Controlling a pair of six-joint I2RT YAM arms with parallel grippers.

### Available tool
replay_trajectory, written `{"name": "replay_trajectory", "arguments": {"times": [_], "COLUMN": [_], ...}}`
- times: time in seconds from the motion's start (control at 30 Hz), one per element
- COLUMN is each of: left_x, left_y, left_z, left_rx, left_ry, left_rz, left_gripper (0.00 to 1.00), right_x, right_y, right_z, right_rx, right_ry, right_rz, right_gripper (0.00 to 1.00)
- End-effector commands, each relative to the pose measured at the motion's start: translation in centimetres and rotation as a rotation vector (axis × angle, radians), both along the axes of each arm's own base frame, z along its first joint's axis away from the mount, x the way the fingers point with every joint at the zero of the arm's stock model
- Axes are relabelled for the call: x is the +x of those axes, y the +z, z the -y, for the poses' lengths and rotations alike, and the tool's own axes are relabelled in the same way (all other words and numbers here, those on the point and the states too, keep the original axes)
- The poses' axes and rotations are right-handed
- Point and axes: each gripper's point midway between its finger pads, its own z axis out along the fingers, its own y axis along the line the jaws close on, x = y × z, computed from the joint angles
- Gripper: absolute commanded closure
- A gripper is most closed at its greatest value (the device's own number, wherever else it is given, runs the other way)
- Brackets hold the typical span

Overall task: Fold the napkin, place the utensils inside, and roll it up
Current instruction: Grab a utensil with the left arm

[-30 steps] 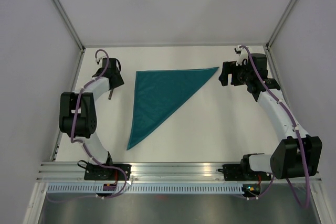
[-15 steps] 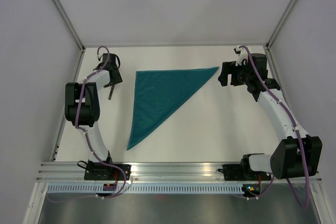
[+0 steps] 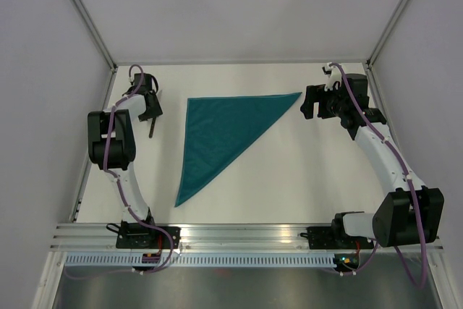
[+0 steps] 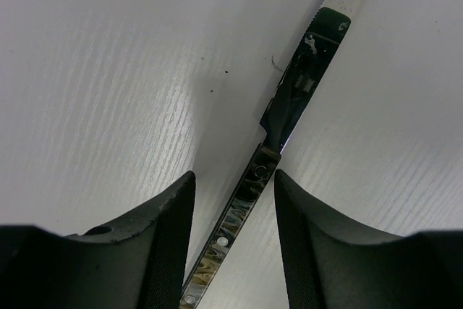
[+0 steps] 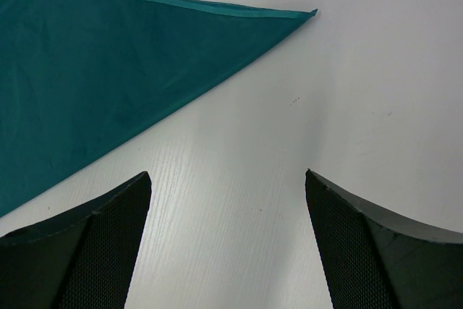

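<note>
Utensil lies lengthwise between left fingers, not yet clamped.

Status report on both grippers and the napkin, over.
Left gripper open, straddling knife handle. Right gripper open, empty, near napkin corner. Napkin folded in triangle, flat. Nothing in the way.

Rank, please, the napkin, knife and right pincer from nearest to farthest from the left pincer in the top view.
1. Knife, directly under the left pincer, far left.
2. Napkin, centre, to its right.
3. Right pincer, far right, beyond the napkin's tip.
</note>
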Motion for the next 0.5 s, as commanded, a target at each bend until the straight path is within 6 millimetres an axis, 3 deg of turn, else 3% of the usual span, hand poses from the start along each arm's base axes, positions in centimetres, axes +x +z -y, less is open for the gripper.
{"name": "replay_trajectory", "arguments": {"times": [0.0,0.2,0.47], "left_x": [-0.29,-0.53,-0.54], "left_y": [-0.79,-1.02,-1.20], "left_z": [0.56,0.95,0.89], "left_rx": [-0.016,-0.030,-0.037], "left_ry": [-0.058,-0.064,-0.056], "left_rz": [-0.049,-0.060,-0.070], "left_gripper": [0.48,0.62,0.70], "right_x": [0.10,0.12,0.05], "right_y": [1.22,1.22,1.29], "right_z": [-0.41,-0.34,-0.32], "right_rx": [0.012,0.012,0.011], "right_ry": [0.009,0.006,0.003], "right_rz": [0.028,0.028,0.032], "right_gripper": [0.08,0.08,0.09]}}
